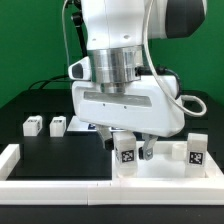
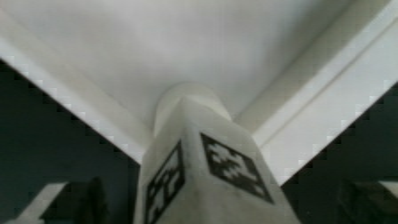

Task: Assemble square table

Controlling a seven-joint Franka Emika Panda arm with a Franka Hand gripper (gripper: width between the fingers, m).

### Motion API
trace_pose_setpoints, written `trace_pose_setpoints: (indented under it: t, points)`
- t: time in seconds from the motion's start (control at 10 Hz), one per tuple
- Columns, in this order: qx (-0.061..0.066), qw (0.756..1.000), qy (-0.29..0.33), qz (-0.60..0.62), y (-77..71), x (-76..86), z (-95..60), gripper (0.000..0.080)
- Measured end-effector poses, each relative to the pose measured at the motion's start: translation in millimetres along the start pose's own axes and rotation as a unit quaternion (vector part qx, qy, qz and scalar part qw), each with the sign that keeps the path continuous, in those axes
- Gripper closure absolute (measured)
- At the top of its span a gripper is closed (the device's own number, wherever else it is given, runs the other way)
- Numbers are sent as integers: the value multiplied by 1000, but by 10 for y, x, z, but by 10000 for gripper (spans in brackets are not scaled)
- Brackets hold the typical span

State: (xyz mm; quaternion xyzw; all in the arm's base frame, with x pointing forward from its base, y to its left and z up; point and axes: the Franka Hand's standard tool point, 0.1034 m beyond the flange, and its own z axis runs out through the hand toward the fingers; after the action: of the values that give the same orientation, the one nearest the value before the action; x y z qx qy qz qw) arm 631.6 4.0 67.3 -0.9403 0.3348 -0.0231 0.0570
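Square table top [image 1: 158, 172], tagged leg [image 2: 205, 165] stood upright at its corner, betw. released pincer's [image 1: 130, 147] jaws, gaps seen both sides, rim close by.

Colours and patterns, by item:

- Square table top [image 1: 168, 164]: plain white, unpatterned. In the wrist view [image 2: 214, 50] it is white shading to pale grey at the rim.
- Centre leg [image 1: 125, 150]: white, with black-and-white square tags. The wrist view [image 2: 205, 165] shows a tag on each of two faces.
- Right leg [image 1: 196, 150]: white, with a black-and-white tag.
- Two left legs [image 1: 32, 126] [image 1: 57, 125]: white, each with a black-and-white tag.
- Arm [image 1: 125, 30]: white shell, dark grey upper joint, silver-grey collar.
- Gripper [image 1: 130, 145]: white housing, light grey fingers with black pads.
- Work surface [image 1: 50, 155]: matt black.
- Rail [image 1: 8, 160]: plain white.
- Backdrop [image 1: 25, 35]: flat green.
- Cables [image 1: 45, 80]: black and white.
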Motion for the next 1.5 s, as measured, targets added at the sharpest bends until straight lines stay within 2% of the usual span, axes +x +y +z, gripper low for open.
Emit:
trace_pose_setpoints:
  t: [0.3,0.6,0.8,0.9,1.0,1.3,1.5]
  points:
    - [0,979,17,-204,-17,44,-32,151]
    - [-1,962,17,-274,-8,36,-44,151]
    - [0,966,17,-257,-9,34,-43,398]
    - [1,971,17,-240,-8,34,-42,398]
    - [1,981,17,-192,4,43,-41,511]
    - [2,995,17,-94,23,52,-37,511]
    - [1,997,19,78,69,60,-34,511]
